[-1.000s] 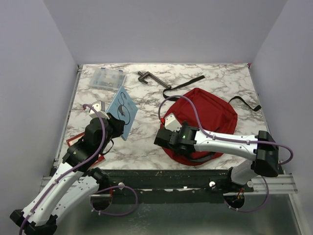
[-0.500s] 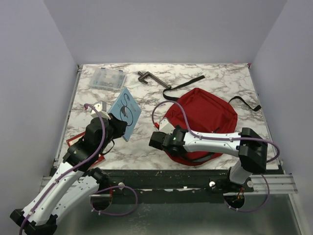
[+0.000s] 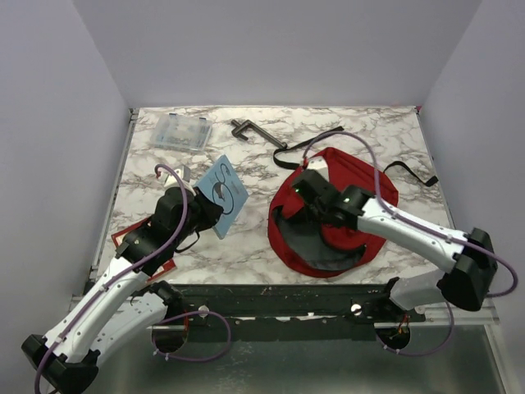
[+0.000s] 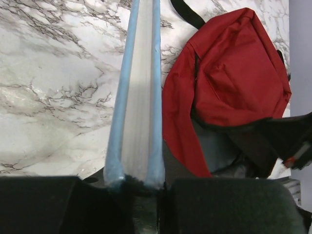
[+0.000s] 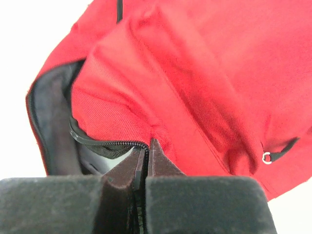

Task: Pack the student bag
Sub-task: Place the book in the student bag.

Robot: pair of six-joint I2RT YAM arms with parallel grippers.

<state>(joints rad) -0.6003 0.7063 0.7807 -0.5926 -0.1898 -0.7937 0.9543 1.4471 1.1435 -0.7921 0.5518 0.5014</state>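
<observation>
The student bag (image 3: 361, 193) is a big red backpack lying at the right of the marble table, its mouth open toward the near left and showing grey lining (image 3: 316, 242). My right gripper (image 3: 302, 195) is shut on the bag's zipped rim (image 5: 122, 144), holding the top flap up; in the right wrist view the fingertips (image 5: 163, 158) pinch the zipper edge. My left gripper (image 3: 203, 211) is shut on a thin light-blue book (image 3: 223, 195), held off the table left of the bag. In the left wrist view the book (image 4: 138, 83) stands edge-on, with the bag (image 4: 234, 83) to its right.
A clear plastic box (image 3: 179, 131) sits at the far left and a dark clamp (image 3: 244, 129) lies beside it. Black straps (image 3: 312, 141) trail from the bag's far side. A flat red-edged item (image 3: 125, 240) lies under my left arm. Grey walls close in the table.
My right gripper moved from the bag's near-left edge to its far-left rim, shut on the zipper edge and pulled the mouth open. My left arm carried the book slightly right.
</observation>
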